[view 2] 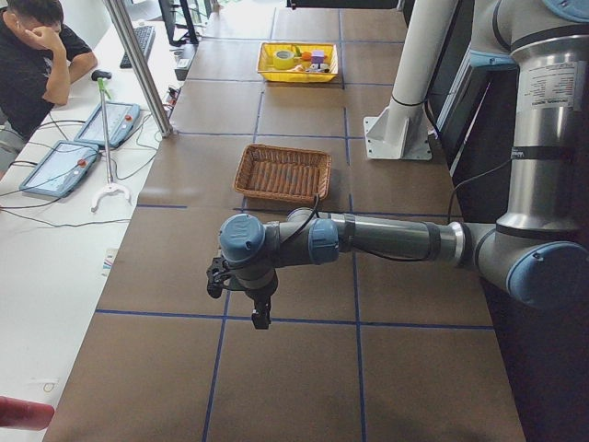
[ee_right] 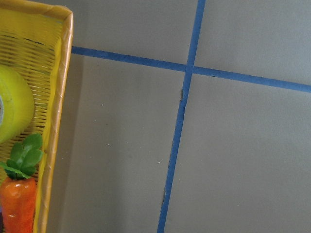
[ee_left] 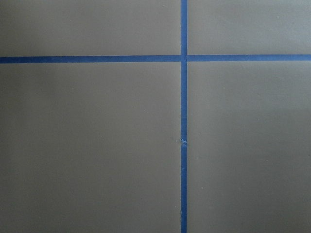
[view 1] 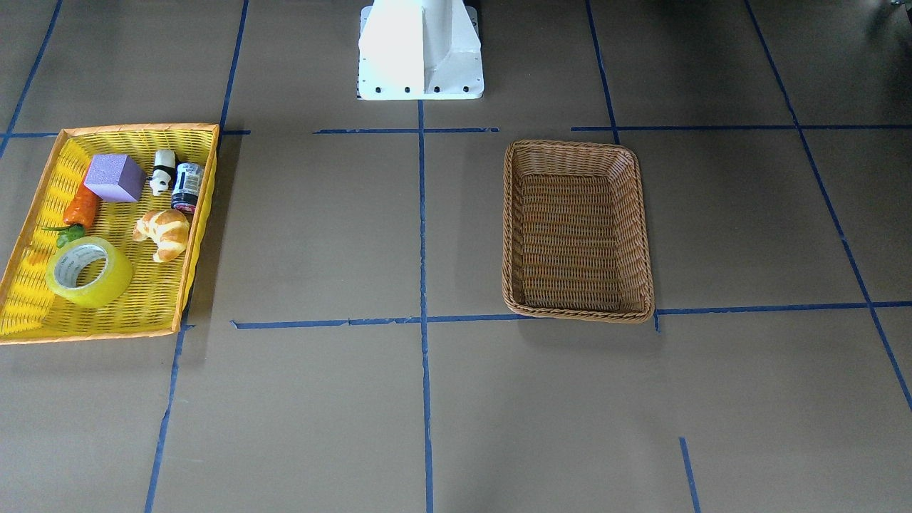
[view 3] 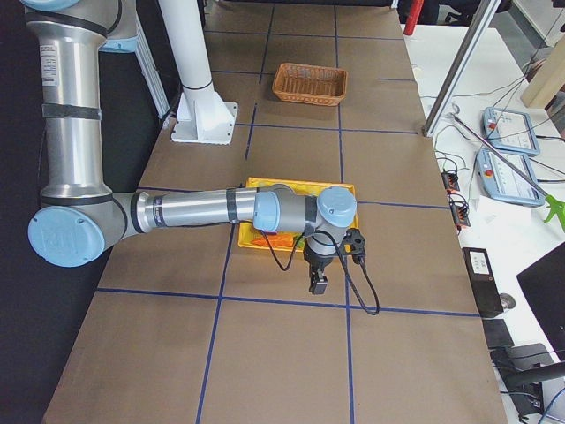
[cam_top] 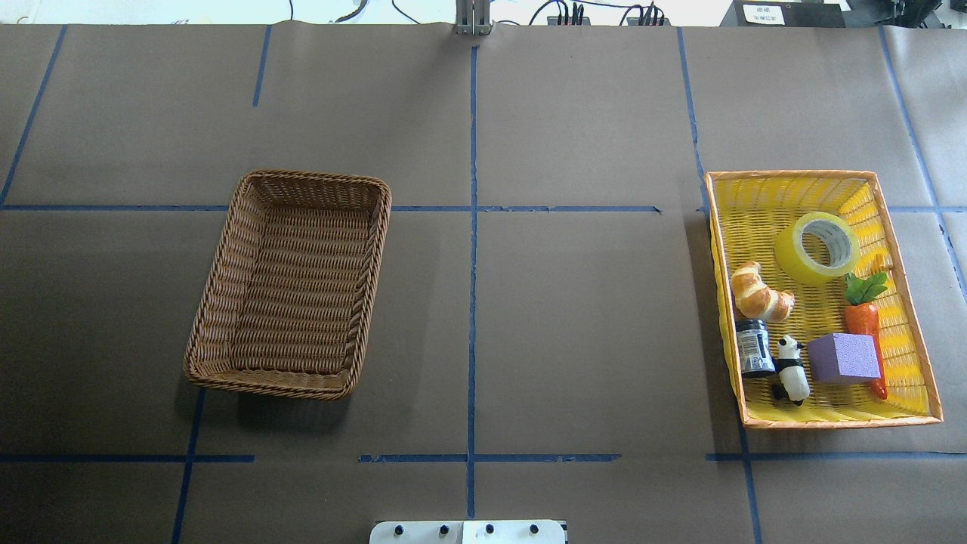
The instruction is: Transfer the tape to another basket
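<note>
Tape (cam_top: 816, 248) lies w/ its core hole facing up in the yellow tray (cam_top: 801, 183), in the tray's half toward the operators' edge, not in the wicker basket (cam_top: 317, 179). Tray sits near the table's right end; basket sits well apart from it on the left half of the table, nothing in it. Also in the tray: croissant (cam_top: 759, 291) beside the tape, carrot (cam_top: 863, 321) w/ its green leaves just next to the tape, purple block (cam_top: 842, 357), panda figure (cam_top: 791, 368) & small dark jar (cam_top: 754, 347) toward the robot's edge. Left gripper (view 2: 260, 313) hangs pointing down over bare table toward the left end, past the basket, above a crossing of blue tape lines (ee_left: 183, 145); jaws: can't tell. Right gripper (view 3: 318, 281) hangs pointing down just outside the tray on the right-end side; its wrist cam catches the tray corner w/ tape & carrot; jaws: can't tell. Neither gripper touches anything.
</note>
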You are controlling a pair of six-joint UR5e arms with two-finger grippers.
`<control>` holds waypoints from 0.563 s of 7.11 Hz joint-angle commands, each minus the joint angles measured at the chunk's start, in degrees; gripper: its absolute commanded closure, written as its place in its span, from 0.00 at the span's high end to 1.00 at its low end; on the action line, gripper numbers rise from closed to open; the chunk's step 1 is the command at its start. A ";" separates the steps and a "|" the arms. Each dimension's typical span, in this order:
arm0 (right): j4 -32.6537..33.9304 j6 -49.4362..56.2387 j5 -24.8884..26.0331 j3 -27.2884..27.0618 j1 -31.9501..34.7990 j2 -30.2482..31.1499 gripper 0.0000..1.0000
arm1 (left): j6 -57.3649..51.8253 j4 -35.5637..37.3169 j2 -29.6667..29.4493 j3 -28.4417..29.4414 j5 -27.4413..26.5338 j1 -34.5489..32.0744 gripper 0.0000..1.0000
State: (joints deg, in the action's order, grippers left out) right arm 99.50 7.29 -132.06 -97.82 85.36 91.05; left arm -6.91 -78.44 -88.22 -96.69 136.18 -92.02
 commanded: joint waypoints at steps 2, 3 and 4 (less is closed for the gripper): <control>-0.01 0.09 -0.04 0.17 -0.02 0.09 1.00 | -0.30 0.31 -0.11 -0.78 0.66 0.00 1.00; 0.08 0.09 -0.12 0.00 0.07 0.09 1.00 | -0.13 0.48 -0.03 -1.39 0.05 0.09 1.00; -0.01 0.09 -0.21 0.00 0.07 0.09 1.00 | -0.12 0.40 0.06 -1.66 0.14 0.09 1.00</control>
State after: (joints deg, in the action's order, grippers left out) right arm 99.53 7.38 -132.18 -97.77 85.39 91.13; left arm -7.07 -78.03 -88.25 -97.91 136.43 -91.96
